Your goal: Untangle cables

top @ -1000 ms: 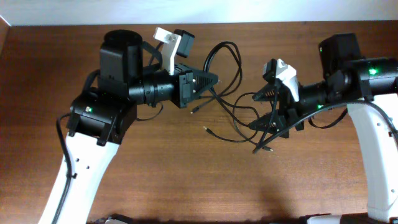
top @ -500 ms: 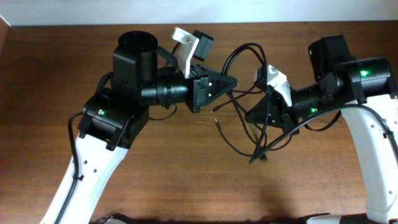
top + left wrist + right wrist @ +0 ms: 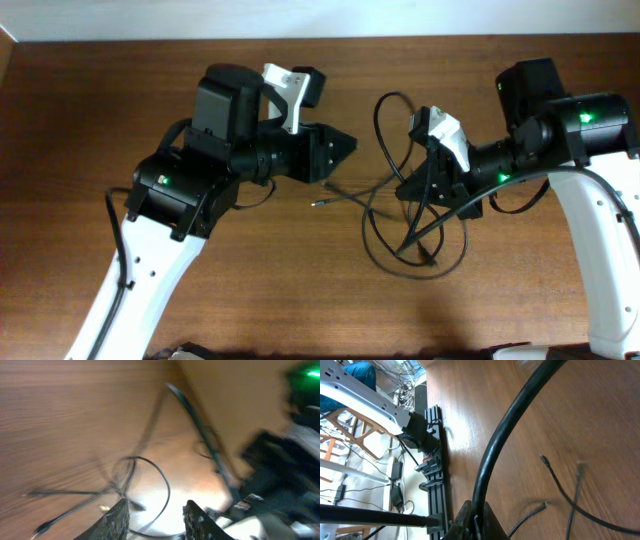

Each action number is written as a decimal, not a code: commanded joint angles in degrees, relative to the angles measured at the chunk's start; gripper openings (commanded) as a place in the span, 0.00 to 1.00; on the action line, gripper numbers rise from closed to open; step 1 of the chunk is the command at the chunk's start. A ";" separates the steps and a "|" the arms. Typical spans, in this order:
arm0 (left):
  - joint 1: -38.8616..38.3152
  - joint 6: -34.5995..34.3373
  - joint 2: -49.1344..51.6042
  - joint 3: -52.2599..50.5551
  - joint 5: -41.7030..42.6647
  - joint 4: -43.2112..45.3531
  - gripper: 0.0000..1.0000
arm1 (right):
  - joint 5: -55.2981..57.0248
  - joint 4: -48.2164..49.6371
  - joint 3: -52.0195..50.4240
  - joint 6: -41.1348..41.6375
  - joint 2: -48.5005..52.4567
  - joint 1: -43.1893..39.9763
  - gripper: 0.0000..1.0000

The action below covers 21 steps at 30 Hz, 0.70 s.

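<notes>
Looking down from overhead, you have the cables (image 3: 379, 125) hanging as a loose tangle above the wooden table (image 3: 250, 270), right of centre, between the two arms. One loop stands up and arcs toward the far edge; the rest hangs in wide curves above the wood toward the near edge. A single plug end (image 3: 315, 203) trails out to the left, apart from the main tangle.

Your right gripper (image 3: 404, 190) sits at the right side of that tangle with its jaws fully closed on one strand. The right wrist view confirms it: the black cord (image 3: 505, 435) runs straight up out of the pinched fingertips (image 3: 472, 520) (it looks thick there only because it is so close to the lens).

Your left gripper (image 3: 349, 142) hangs just left of the raised loop, not touching it. Its fingers (image 3: 117, 519) stand partly apart with nothing between them, and the blurred left wrist view shows cable loops (image 3: 165, 485) in the air beyond them.
</notes>
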 commanded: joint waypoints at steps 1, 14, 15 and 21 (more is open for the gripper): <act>0.07 0.98 0.24 0.17 -16.61 -5.62 0.82 | 0.11 0.39 0.20 0.85 -0.98 0.11 0.04; 0.07 0.98 0.24 0.17 -27.28 -13.90 0.99 | 37.77 2.73 0.63 45.33 -1.14 0.17 0.04; 0.07 0.98 0.28 0.17 -27.28 -13.88 0.99 | 40.44 0.26 0.63 46.71 -1.14 0.17 0.04; 0.07 0.98 0.28 0.17 -27.28 -13.84 0.99 | 44.46 -3.32 0.85 52.70 -1.75 0.17 0.04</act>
